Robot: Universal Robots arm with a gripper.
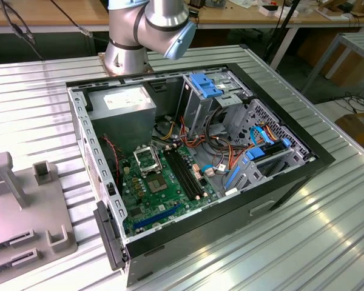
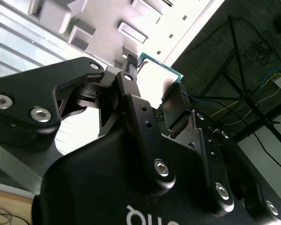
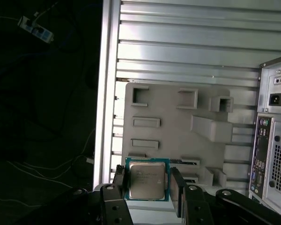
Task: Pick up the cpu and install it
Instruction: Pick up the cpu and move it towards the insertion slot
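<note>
The small flat square cpu (image 3: 146, 181) with a silver-grey metal top and green rim sits squarely between the two black fingers (image 3: 177, 190) of the black gripper (image 3: 148, 186). They are closed narrow on two opposite edges of the chip, metal top facing the first wrist view. In the second wrist view the cpu (image 2: 160, 75) juts out past the fingertips, its other two edges free. Being square, it has no long axis to speak of; what matters is that its flat face stays level with the seat it must drop into.

It appears to hang clear above the pale grey fixture plate (image 3: 168, 112) with raised holders, not resting on it. That plate (image 1: 12, 221) lies on the ribbed metal worktop (image 1: 303, 230) at the exterior view's left of the open black computer case (image 1: 315, 162). The square black socket (image 1: 147, 159) with its metal frame is inside the case, towards the exterior view's right of the plate, between the grey power-supply box (image 1: 122, 109) and the long black memory slots (image 1: 185, 173).

Counted: one silver arm (image 1: 151, 24), one gripper with two fingers, one cpu, one socket, one fixture plate, one case; the slots run side by side, but I cannot tell their exact number
</note>
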